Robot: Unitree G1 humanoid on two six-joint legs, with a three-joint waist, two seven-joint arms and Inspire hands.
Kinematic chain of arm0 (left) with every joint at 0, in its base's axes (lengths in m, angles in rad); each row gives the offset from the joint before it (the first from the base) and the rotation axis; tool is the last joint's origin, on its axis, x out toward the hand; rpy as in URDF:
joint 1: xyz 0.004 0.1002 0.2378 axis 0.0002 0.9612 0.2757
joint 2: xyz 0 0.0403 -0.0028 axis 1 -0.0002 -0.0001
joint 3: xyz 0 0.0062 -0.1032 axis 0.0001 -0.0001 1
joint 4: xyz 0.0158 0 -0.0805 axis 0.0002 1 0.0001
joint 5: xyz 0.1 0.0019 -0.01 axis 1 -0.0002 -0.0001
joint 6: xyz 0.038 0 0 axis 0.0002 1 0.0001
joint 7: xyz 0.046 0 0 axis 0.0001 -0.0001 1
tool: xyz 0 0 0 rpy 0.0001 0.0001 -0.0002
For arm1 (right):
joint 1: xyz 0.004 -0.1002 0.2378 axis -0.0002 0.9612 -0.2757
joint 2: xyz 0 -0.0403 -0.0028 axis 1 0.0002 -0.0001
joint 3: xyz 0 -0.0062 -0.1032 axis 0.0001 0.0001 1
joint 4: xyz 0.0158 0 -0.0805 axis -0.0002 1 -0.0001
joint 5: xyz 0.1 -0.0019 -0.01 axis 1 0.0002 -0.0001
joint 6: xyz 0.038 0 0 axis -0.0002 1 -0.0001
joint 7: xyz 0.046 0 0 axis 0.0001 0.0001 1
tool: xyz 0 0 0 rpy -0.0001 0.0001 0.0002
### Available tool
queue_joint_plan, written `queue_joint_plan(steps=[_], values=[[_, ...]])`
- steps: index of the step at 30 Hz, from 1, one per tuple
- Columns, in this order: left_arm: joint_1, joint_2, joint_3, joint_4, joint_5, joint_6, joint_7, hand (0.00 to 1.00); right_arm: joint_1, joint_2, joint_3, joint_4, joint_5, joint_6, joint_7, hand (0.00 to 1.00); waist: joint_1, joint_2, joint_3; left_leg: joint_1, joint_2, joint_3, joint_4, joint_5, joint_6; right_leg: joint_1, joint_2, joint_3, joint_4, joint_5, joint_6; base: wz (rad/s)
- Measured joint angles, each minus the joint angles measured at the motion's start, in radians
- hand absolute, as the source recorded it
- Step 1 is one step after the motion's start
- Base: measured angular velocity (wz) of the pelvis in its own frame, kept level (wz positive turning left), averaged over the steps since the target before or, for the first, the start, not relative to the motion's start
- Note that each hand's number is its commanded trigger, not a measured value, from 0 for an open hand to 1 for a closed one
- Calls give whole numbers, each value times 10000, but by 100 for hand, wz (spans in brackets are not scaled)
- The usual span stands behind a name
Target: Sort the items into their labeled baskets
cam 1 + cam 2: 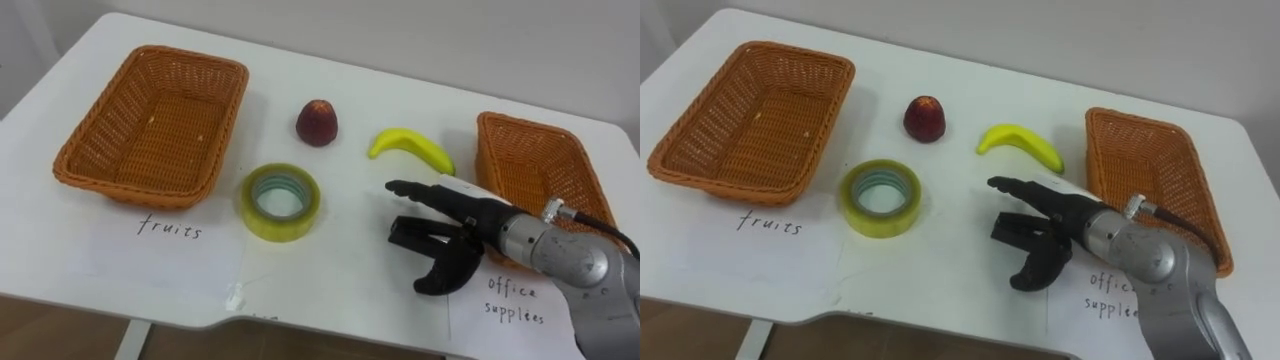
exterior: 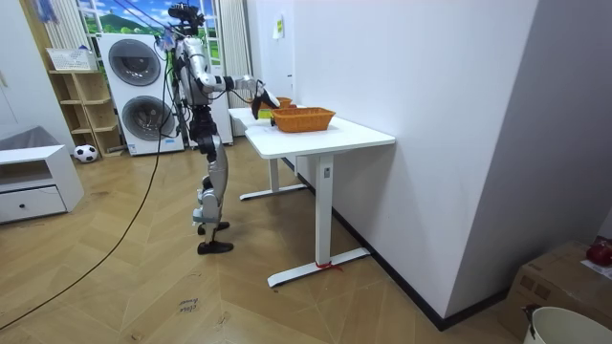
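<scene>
Wicker makes up both baskets on the white table (image 1: 350, 275). The larger left basket (image 1: 160, 120) sits toward the table's left edge and has nothing in it. The smaller right basket (image 1: 530, 150) sits by the right edge and is also bare inside. A paper sheet with a handwritten label (image 1: 170, 228) lies on the near side of the left basket, and another label (image 1: 515, 300) lies at the near right corner.

Between the baskets, a red fruit (image 1: 316, 122) stands toward the far edge. A yellow banana (image 1: 412, 147) lies to its right, just beside the right basket. A roll of yellow tape (image 1: 278, 230) lies flat nearer the front edge, just right of the left basket's near corner.

The right hand (image 1: 470, 225) comes in from the near right corner over the table, between the tape and the right basket and just on the near side of the banana. Its fingers (image 1: 420, 190) reach straight out to the left and the thumb curves wide below them, so the hand is spread open and holds nothing. I cannot tell whether it touches the tabletop.

In the room view the robot stands upright at the table's long front side, one arm stretched over it, with washing machines (image 2: 139, 72) behind it.
</scene>
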Motion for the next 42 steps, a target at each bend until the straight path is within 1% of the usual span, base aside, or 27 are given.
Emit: queue_joint_plan(steps=[4, 8, 11, 15, 25, 29, 37, 38, 40, 42], values=[[2, -7, 0, 10, -1, 60, 0, 0, -185, -1, 146, 397, -294, -3, 151, 0, -4, 54, 47, -12, 3, -5, -15, -1, 0, 9, 5, -18, 0, 0, 0, 0], [-17, -14, -3, 10, 7, 215, 1, 0, -244, -1, 148, 485, -337, 6, 161, 0, 6, 54, 48, -40, 2, -88, -26, -4, -1, 5, 20, -56, 5, 0, 0, 2], [-11, -16, -5, 9, 7, 258, 3, 0, -244, 0, 148, 485, -343, 9, 160, 0, 5, 56, 49, -45, 4, -95, -23, -4, -1, 3, 25, -76, 5, 0, 0, 0], [-22, -16, -5, -2, 9, 402, 7, 0, -244, -1, 148, 489, -356, 12, 160, 0, 2, 60, 51, -43, 2, -95, -22, -4, -1, 5, 24, -65, 5, 0, 0, 0], [-62, -19, -8, -99, 5, 475, 17, 0, -244, -1, 151, 506, -407, 15, 45, 0, 3, 157, 87, -49, 8, -95, -26, -4, -1, -5, 33, 1, 6, 0, 0, 0], [-63, -37, -4, -222, 8, 589, 134, 0, -244, -1, 152, 511, -406, 21, 23, 0, 5, 184, 75, -46, 7, -89, -28, -3, -1, -16, 35, 4, 13, 0, 0, 0], [-80, -159, 8, -337, 1, 624, 203, 0, -244, -1, 152, 509, -425, 127, -68, 0, 7, 203, 50, -39, 10, -34, -34, -3, -1, -49, 35, 18, 21, 0, -1, -1], [-79, -171, 8, -375, 4, 624, 204, 0, -244, -1, 151, 509, -445, 136, -77, 0, 7, 201, 40, -36, 10, -33, -35, -3, -1, -52, 35, 25, 21, 0, 0, 0], [-74, -171, 63, -441, 16, 623, 206, 0, -244, 2, 151, 511, -772, 139, -93, 0, 14, 144, -8, -15, 9, -30, -34, -1, -1, -67, 36, 49, 20, 0, 0, 0], [-67, -172, 67, -457, 18, 622, 206, 0, -244, 2, 151, 512, -1087, 161, -141, 0, 26, 133, -16, -12, 5, -30, -31, 0, 0, -64, 33, 71, 19, 0, -1, 0]])
